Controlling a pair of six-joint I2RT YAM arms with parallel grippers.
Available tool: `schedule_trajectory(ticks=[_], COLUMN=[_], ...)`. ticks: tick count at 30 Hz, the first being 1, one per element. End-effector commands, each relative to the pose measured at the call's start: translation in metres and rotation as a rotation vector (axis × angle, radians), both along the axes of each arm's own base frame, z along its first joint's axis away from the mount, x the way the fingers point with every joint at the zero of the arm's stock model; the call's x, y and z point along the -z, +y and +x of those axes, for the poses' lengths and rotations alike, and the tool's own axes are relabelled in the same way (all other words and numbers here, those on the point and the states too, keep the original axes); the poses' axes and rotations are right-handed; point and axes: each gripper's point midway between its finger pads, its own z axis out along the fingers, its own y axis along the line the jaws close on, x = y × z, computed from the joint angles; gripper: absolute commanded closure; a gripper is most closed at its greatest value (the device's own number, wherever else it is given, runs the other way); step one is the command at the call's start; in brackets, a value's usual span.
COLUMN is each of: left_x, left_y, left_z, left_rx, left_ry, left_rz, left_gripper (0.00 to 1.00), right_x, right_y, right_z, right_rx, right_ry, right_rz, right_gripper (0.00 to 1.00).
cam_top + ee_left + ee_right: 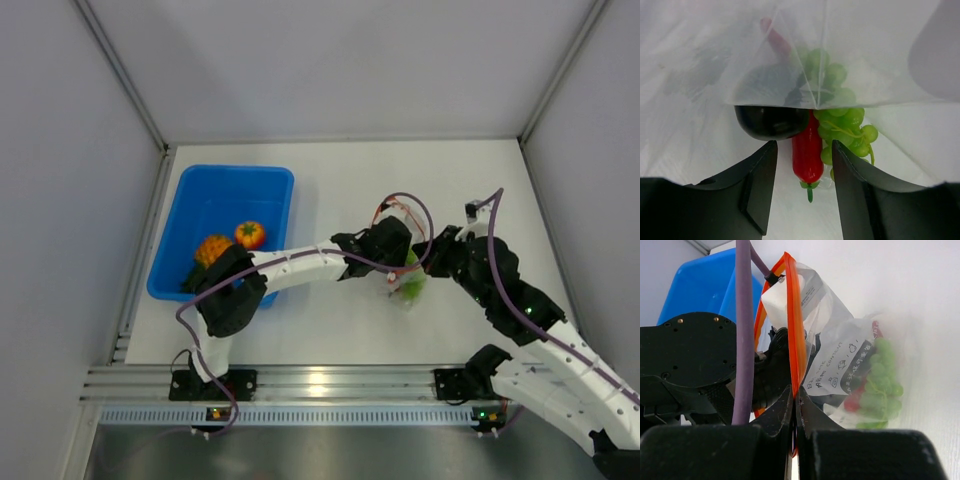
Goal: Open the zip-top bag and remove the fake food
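Left wrist: left gripper (pixel 804 146) spread astride the red chili (pixel 807 157), right gripper (pixel 795 394) clamping the zip-top bag (pixel 835 340), so I'd centre, then pinch.

place: lab robot test cell
walls: plain grey panels (pixel 330 60) with metal frame strips on the far, left and right sides
surface: bare white table (pixel 330 335)
mounting: aluminium rail (pixel 330 385) at near edge, carrying left arm (pixel 300 265) and right arm (pixel 530 315)
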Motion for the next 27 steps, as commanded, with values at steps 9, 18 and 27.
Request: schedule_trajectory(ticks=[9,18,27], left_x=[0.020,0.038,0.060], left_y=[-0.007,-0.019,-0.031], left_z=[-0.016,-0.039,-0.044], left_rx=[0.101,0.200,0.205], left_ry=[0.132,0.247,0.310], left_rz=[0.043,0.017,0.018], left_gripper=[0.48,0.51,0.52], right_x=[0.006,0.013,0.021], right_y=[-0.017,-0.020,-0.020], right_z=[0.005,0.010,0.010], right_rx=[0.069,0.087,0.086], right_ry=[0.000,0.007,0.022], right_rz=[-0.045,-0.052,-0.057], right_gripper=[1.00,1.00,1.00])
